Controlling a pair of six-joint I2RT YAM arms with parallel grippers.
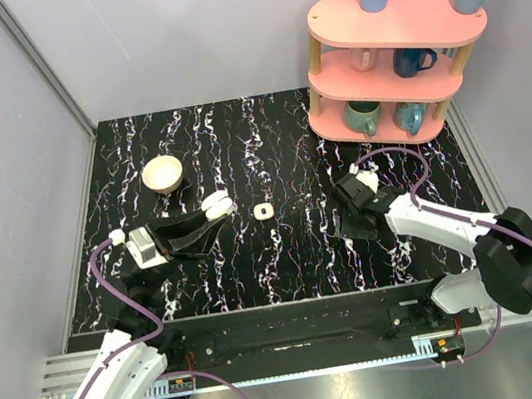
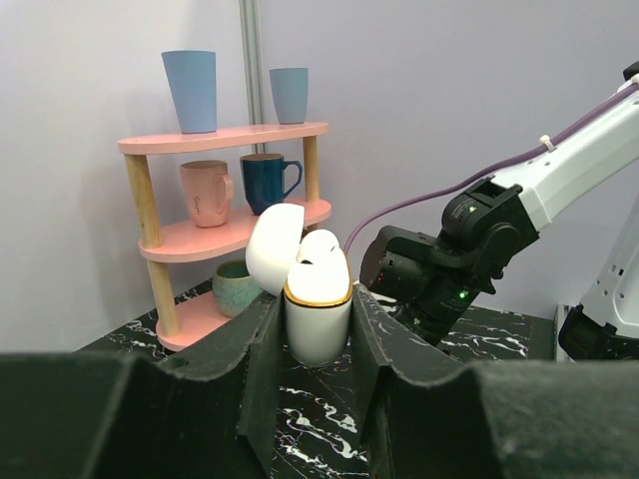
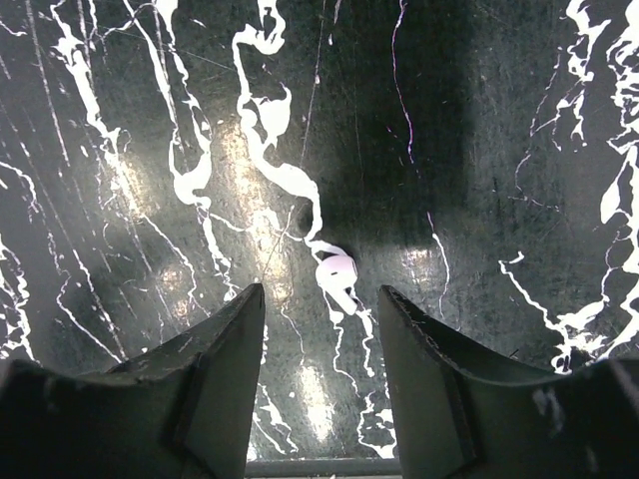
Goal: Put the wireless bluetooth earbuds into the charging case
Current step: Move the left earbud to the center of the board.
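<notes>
Earbud [image 3: 337, 271] lies lower centre of right wrist view, on marble table [image 3: 120, 130], between right gripper [image 3: 319, 293] spread fingers, untouched; left gripper [image 2: 317, 302] clamps open charging case [image 2: 319, 337]. We judge bud light, rigid, slippery: pinch rounded body gently

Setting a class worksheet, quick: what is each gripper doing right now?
Left gripper: closed on the white rounded plastic charging case, lid open.
Right gripper: open over a tiny white plastic earbud.
</notes>
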